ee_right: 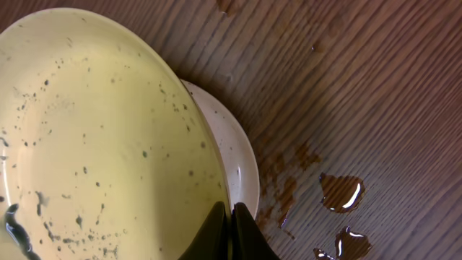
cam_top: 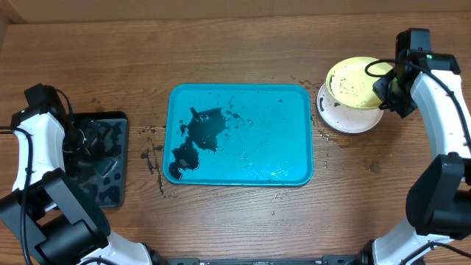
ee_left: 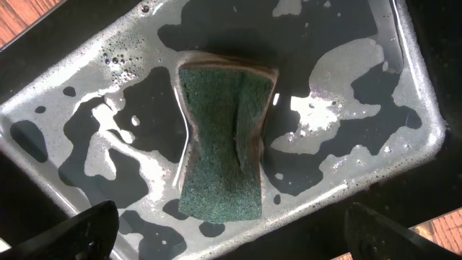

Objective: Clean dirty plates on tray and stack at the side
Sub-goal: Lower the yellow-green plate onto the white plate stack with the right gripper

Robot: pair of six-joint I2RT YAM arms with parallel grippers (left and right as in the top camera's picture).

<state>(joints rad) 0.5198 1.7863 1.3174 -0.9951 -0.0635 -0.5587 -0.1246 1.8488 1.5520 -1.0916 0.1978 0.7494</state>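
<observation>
Yellow-green and speckled, the plate [ee_right: 94,144] hangs tilted off the right side of the turquoise tray [cam_top: 287,147], its lower part over the white plate [ee_right: 242,159] that lies flat on the table [cam_top: 221,221] there. The right gripper [ee_right: 231,217] has its jaws pinched tight on the yellow-green plate's rim. I judge the plate stiff, fairly light and breakable, and probably slick with wash water. A thin edge pinch like this could let it swivel or slip, so it wants a slow, low set-down. The rim looks like the only place the jaws can get hold. Off the tray's left side, the left gripper [ee_left: 234,235] stands wide open and holds nothing, hovering above the green sponge [ee_left: 224,137] that lies in the wet black tray [ee_left: 404,108]. By count, two plates show, and none sits on the turquoise tray, which carries only dark puddles. Whether another plate lies beneath the white one cannot be told. There are also two trays and one sponge.
</observation>
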